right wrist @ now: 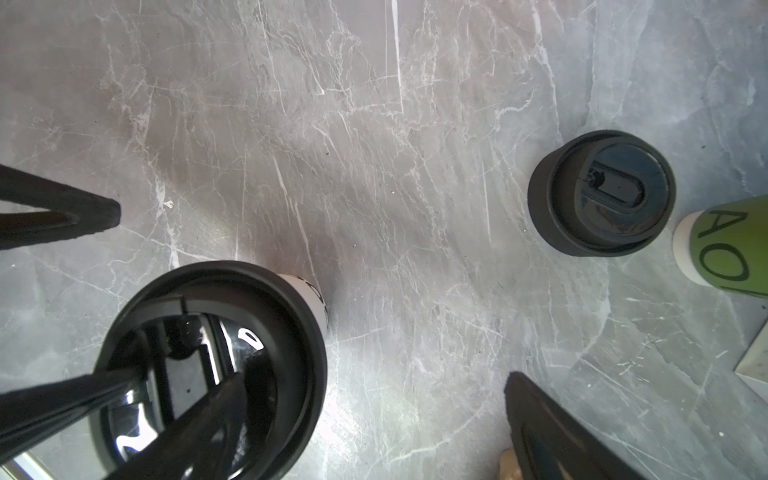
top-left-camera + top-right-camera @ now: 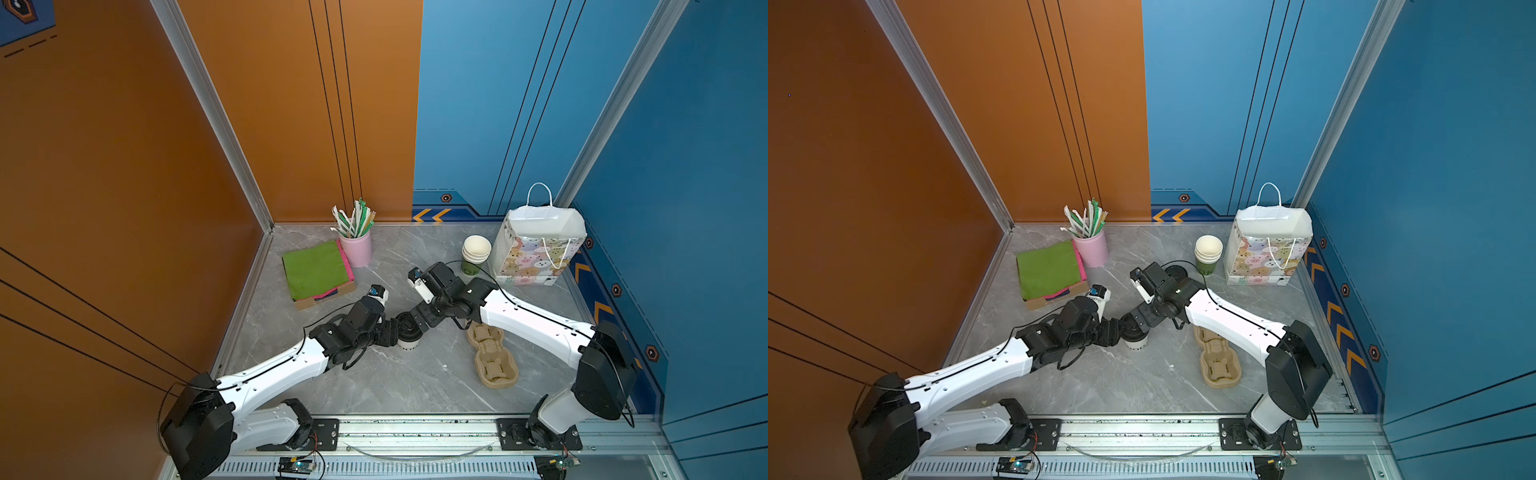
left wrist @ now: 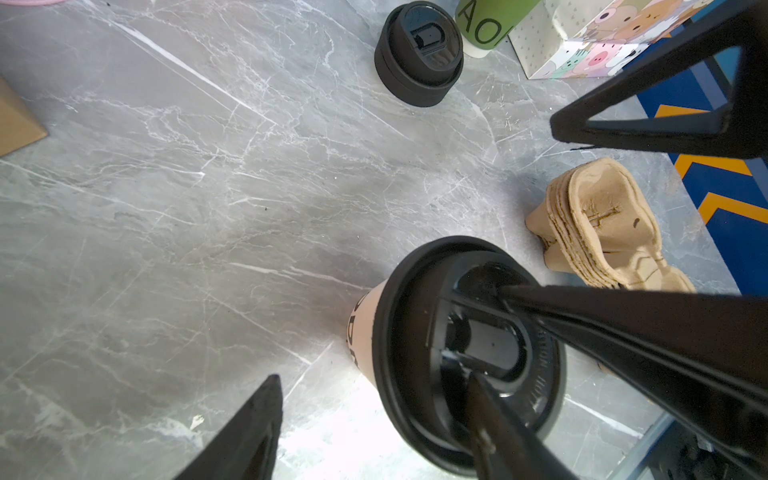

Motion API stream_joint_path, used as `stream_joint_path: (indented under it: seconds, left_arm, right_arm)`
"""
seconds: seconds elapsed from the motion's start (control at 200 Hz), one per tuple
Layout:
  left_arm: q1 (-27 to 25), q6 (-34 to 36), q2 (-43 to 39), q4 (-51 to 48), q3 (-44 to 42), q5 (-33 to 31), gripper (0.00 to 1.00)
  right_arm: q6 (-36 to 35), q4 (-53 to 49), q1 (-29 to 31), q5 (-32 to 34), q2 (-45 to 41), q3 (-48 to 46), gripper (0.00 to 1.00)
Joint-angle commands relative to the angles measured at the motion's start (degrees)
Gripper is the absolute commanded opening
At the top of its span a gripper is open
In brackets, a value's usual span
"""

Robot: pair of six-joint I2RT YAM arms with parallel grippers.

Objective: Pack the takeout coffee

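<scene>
Wrist views: loose lid (image 1: 600, 199) whole, past takeout coffee (image 1: 299, 332)

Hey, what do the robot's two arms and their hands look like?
Both arms match: the left arm and right arm have glossy white shells between bulky black joints, and a thin black cable runs along each. A small white camera block sits at each wrist. The left hand and right hand are black, with tapering, hollow triangular fingers.

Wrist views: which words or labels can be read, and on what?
"AO", on the green cup; any more is out of view.
Dark lettering on the coffee cup: mostly hidden, unreadable.
Raised lettering on its lid: too blurred to read.
</scene>
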Motion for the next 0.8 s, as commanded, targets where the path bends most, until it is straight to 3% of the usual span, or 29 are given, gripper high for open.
stream_joint_path:
  seconds: [0.0, 0.45, 0.651, 0.676, 0.796]
  left_arm:
    - [-1.00, 2.76, 1.63, -11.19, -0.33, 1.23, 0.70]
    - [2.24, 8.49, -0.83, -14.46, 14.40, 3.96, 0.79]
    - [5.45, 10.04, -6.82, -17.84, 17.18, 3.83, 0.85]
    - [5.99, 10.28, -8.10, -18.44, 16.92, 3.66, 0.90]
    - [8.29, 12.81, -14.07, -19.89, 14.54, 3.09, 0.96]
  right_arm:
    - [-0.30, -7.65, 0.46, 2.14, 2.72, -2.15, 0.98]
    - [-1.34, -6.18, -1.43, 1.27, -0.74, 9.89, 1.00]
    - [-0.81, -3.34, -1.26, -0.44, -6.64, 7.41, 1.00]
    - [-0.57, -3.05, -1.44, -0.39, -7.49, 6.86, 1.00]
    - [0.91, -2.03, -4.14, -3.77, -10.56, 4.23, 1.00]
